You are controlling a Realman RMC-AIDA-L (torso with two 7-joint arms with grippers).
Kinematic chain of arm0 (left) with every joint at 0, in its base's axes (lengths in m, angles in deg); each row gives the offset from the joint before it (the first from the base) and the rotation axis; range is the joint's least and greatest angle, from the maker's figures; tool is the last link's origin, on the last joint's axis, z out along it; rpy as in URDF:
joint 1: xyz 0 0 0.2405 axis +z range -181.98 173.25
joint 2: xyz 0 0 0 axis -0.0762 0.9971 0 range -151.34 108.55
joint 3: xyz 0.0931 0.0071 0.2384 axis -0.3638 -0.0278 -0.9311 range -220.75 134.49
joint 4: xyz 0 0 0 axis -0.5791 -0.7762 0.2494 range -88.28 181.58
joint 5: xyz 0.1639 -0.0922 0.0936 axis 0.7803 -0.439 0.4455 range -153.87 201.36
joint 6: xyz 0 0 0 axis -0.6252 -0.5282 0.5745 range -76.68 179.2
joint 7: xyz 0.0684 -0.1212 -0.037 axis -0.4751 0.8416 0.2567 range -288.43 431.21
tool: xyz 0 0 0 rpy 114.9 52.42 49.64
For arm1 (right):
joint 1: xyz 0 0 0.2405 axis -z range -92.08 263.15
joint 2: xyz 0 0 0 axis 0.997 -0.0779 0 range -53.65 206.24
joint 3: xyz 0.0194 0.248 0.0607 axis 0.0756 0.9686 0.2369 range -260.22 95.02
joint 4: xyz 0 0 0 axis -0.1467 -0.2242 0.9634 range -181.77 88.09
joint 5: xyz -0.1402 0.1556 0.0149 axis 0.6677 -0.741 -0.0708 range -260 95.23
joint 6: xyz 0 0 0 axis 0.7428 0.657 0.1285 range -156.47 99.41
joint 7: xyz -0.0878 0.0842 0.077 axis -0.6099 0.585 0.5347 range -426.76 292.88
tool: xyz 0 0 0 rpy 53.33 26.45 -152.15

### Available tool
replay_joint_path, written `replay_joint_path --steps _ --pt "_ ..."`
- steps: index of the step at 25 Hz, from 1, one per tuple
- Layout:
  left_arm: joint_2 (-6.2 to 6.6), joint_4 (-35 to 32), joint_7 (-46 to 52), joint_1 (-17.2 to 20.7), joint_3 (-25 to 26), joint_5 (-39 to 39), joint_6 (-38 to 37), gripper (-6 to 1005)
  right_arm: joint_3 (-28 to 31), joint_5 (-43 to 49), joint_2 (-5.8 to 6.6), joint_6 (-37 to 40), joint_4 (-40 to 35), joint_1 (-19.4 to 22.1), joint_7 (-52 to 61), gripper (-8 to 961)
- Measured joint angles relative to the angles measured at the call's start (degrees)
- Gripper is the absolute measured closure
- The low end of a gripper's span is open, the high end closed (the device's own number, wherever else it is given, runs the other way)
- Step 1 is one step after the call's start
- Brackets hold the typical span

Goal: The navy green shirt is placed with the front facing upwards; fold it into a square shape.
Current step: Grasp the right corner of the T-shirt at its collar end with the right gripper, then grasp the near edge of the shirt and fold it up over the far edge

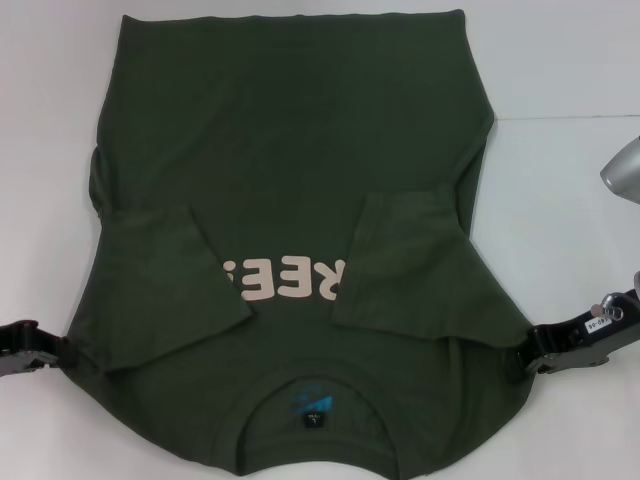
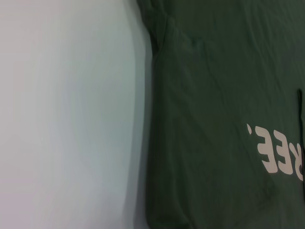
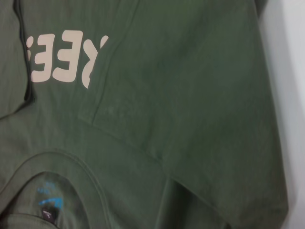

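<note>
The navy green shirt (image 1: 290,180) lies flat on the surface (image 1: 560,200), collar (image 1: 315,385) nearest the robot. Both sleeves lie folded inward over the chest. The left tool (image 1: 30,348) and right tool (image 1: 560,342) sit at the shirt's shoulder edges.

Looks like a lab or robot test setup: plain white tabletop (image 1: 560,200) with nothing homey on it, just labelled robot arm hardware (image 1: 590,325) at the edges.

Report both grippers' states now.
Left gripper: at the navy green shirt's left shoulder edge; cannot be told.
Right gripper: at the shirt's right shoulder edge; cannot be told.
</note>
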Motion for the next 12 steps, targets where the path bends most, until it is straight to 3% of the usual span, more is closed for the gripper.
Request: replay_joint_path --steps 1,6,12 --pt "0.0 0.0 0.0 0.03 0.03 -0.02 0.0 955 -0.09 -0.01 0.01 0.01 -0.01 0.0 -0.12 932" --pt "0.05 0.0 -0.36 0.17 0.37 -0.05 -0.69 954 -0.02 -0.29 0.4 1.67 -0.08 -0.01 -1.89 931" --pt "1.35 -0.22 -2.11 0.47 4.59 0.02 -8.2 954 0.35 -0.69 2.48 9.51 -0.24 -0.01 -5.3 931"
